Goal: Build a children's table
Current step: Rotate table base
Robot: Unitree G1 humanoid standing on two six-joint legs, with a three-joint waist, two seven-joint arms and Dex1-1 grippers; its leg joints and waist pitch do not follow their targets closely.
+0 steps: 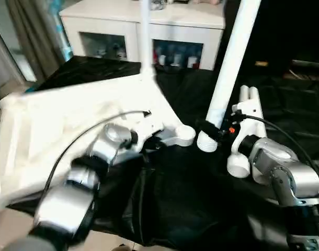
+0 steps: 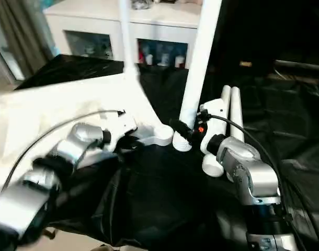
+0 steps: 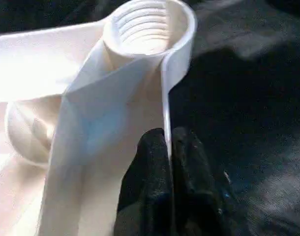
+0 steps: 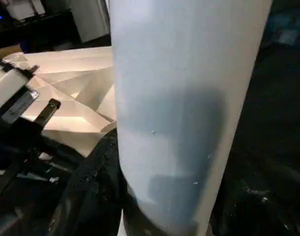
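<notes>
The white table top (image 1: pixel 60 120) lies underside up on a black cloth, with one leg (image 1: pixel 144 36) standing in its far corner. My left gripper (image 1: pixel 149 140) is shut on the thin rim beside the near right corner socket (image 1: pixel 183 135). The left wrist view shows the black fingers (image 3: pixel 150 167) pinching that rim just below the threaded socket (image 3: pixel 147 24). My right gripper (image 1: pixel 214 130) is shut on a second leg (image 1: pixel 230 68), held nearly upright. Its lower end (image 1: pixel 206 142) sits just right of the socket, beside it and not in it. The right wrist view shows this leg (image 4: pixel 184 98) close up.
Two more white legs (image 1: pixel 248 117) lie side by side on the black cloth (image 1: pixel 191 198) behind my right wrist. A white cabinet with glass-fronted shelves (image 1: pixel 112 31) stands at the back. A curtain (image 1: pixel 29 31) hangs at the far left.
</notes>
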